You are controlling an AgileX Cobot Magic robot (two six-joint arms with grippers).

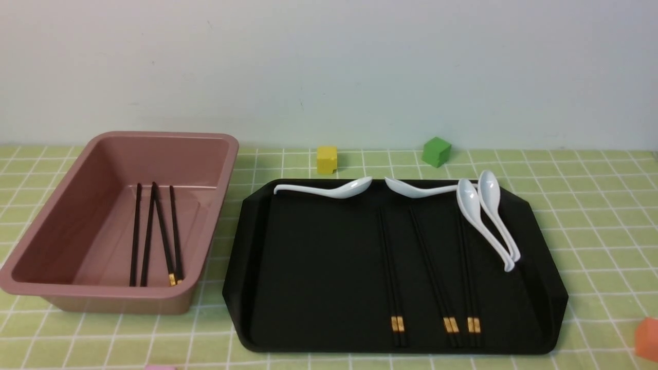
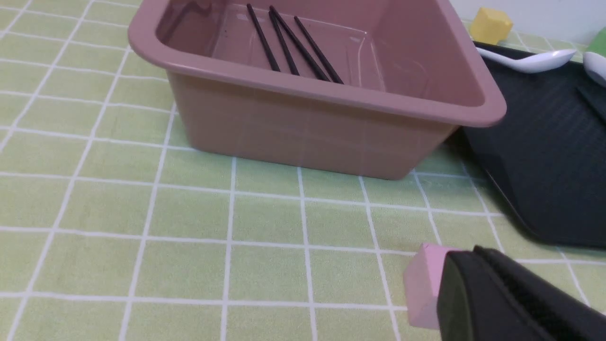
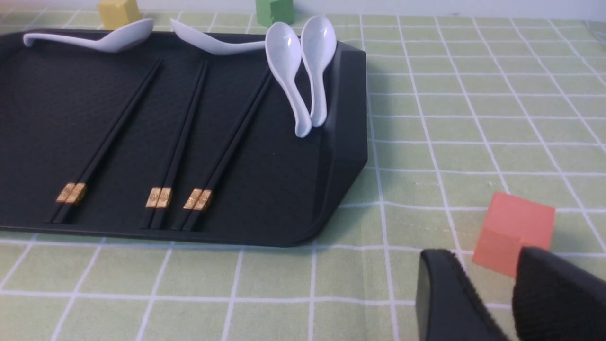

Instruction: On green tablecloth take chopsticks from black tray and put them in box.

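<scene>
The left pincer [image 2: 480, 255] is pressed together, its tips near a pink block [image 2: 426, 284]; the right pincer [image 3: 476, 255] is spread, with nothing between its tips, near a red-orange block [image 3: 513, 232]. Outward from them, three pairs of chopsticks [image 1: 392, 277] lie flat in the black tray [image 1: 318, 267], gold-banded thick ends toward the robot, thin ends toward the wall [image 1: 329, 72]. The leftmost pair and the rightmost pair run nearly straight away from the robot; the middle pair slants more, its thin ends leaning left. The rightmost pair's far tips seem to reach under or just beside a white spoon [image 1: 469, 198], though dark on dark makes that hard to tell. Four spoons lie along the tray's far edge and its far right corner. The thick ends stop just inside the near rim, and the tray floor left of the pairs is bare. Left of the tray, across a narrow strip of green tablecloth [image 1: 211, 308], stands the box [image 1: 118, 291], with four chopsticks inside, long axes mostly running away from the robot, and bare floor on both sides of them
</scene>
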